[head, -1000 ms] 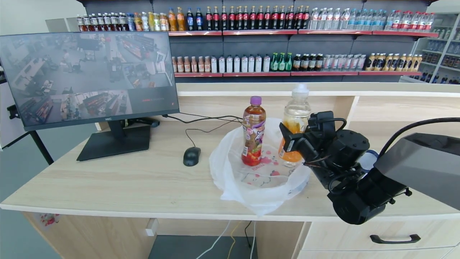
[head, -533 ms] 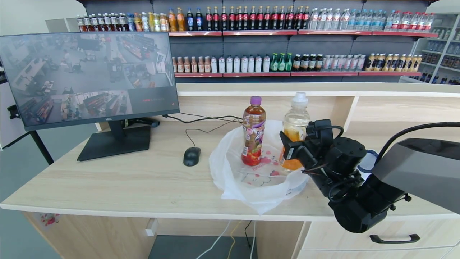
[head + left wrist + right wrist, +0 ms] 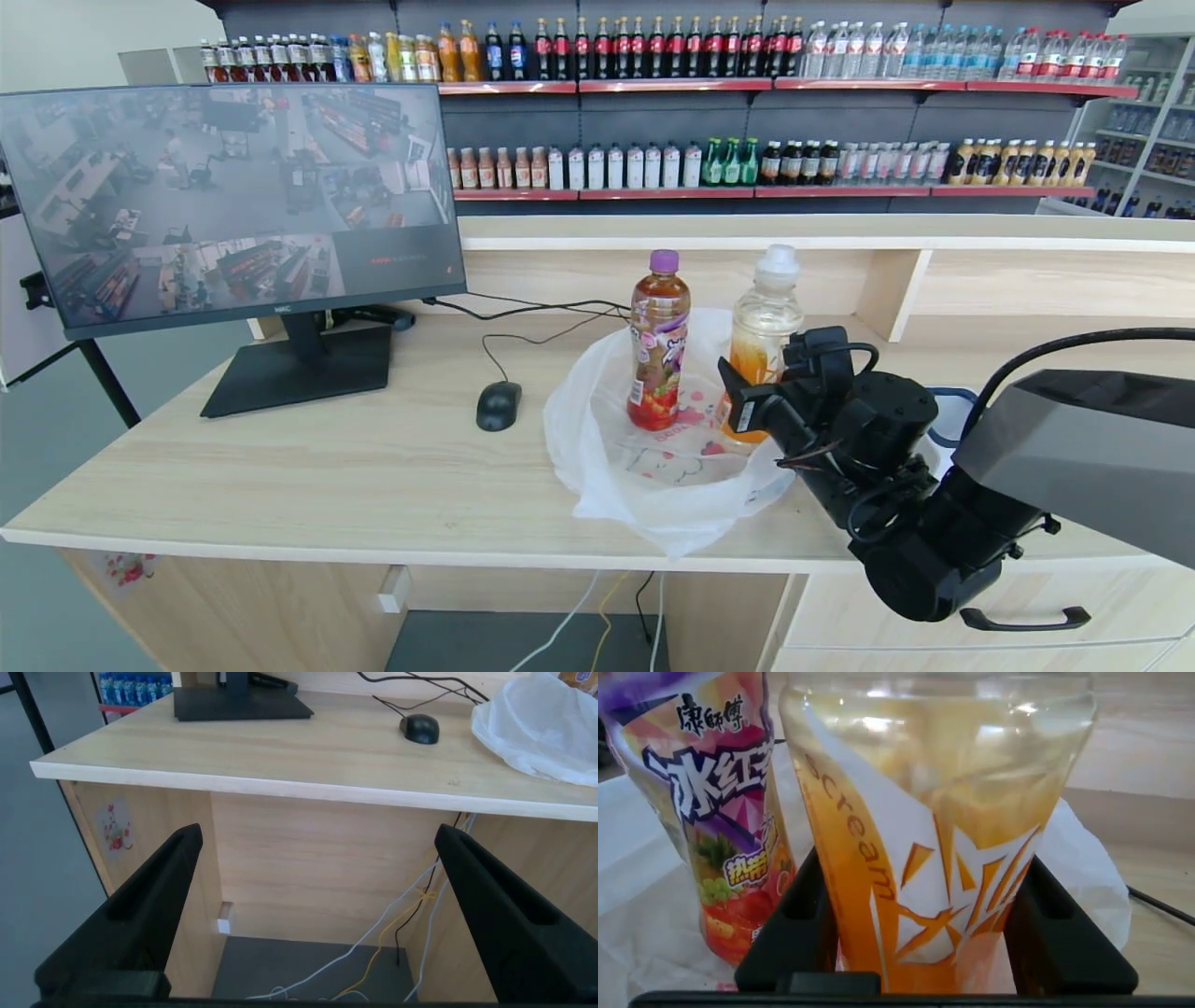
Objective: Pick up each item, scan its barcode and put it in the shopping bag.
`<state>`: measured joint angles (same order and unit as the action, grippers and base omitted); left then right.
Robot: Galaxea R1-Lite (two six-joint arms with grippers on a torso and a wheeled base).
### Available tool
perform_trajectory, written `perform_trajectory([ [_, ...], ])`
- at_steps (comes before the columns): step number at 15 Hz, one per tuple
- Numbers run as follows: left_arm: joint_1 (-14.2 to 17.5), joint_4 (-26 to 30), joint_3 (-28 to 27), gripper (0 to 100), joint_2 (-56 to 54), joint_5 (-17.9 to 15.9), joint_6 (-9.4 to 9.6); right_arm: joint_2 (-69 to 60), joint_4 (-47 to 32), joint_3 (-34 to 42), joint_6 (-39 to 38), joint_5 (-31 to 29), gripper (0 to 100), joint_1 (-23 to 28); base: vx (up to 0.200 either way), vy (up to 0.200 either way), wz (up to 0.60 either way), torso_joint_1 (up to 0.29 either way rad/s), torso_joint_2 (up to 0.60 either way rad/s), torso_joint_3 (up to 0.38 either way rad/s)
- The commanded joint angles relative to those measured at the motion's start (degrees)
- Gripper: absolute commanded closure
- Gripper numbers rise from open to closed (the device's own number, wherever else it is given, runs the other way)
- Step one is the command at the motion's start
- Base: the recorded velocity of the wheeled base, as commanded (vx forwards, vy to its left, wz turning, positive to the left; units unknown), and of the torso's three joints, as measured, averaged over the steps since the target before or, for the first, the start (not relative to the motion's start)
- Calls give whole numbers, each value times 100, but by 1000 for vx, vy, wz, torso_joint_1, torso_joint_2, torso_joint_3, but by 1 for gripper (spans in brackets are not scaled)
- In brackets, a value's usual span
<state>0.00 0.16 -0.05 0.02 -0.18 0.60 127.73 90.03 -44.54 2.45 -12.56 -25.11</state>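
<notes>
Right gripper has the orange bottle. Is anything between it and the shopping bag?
Nothing visible blocks it. The orange bottle, clamped in the right gripper, is over the open shopping bag. The purple-capped bottle stands in the bag close beside it, not beneath it.

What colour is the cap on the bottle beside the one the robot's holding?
Purple. The cap shows best in the head view.

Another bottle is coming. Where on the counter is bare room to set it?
Bare counter: before the monitor base and mouse, to the front edge. Crowded: the shopping bag, with the purple-capped bottle, the orange bottle and the right gripper.
</notes>
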Motion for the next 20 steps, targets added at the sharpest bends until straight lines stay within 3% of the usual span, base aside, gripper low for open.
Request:
perform_trajectory([
  [1, 0, 2, -4, 0, -2, 1, 2, 41, -3, 25, 1, -1, 100, -11, 0, 0, 0, 0, 0, 0],
  [2, 0, 2, 5, 0, -2, 1, 2, 50, -3, 34, -8, -1, 100, -11, 0, 0, 0, 0, 0, 0],
  [3, 0, 2, -4, 0, -2, 1, 2, 50, -3, 34, 1, -1, 0, -2, 0, 0, 0, 0, 0, 0],
  [20, 0, 2, 5, 0, -2, 1, 2, -346, -3, 288, 19, -19, 0, -2, 0, 0, 0, 0, 0, 0],
])
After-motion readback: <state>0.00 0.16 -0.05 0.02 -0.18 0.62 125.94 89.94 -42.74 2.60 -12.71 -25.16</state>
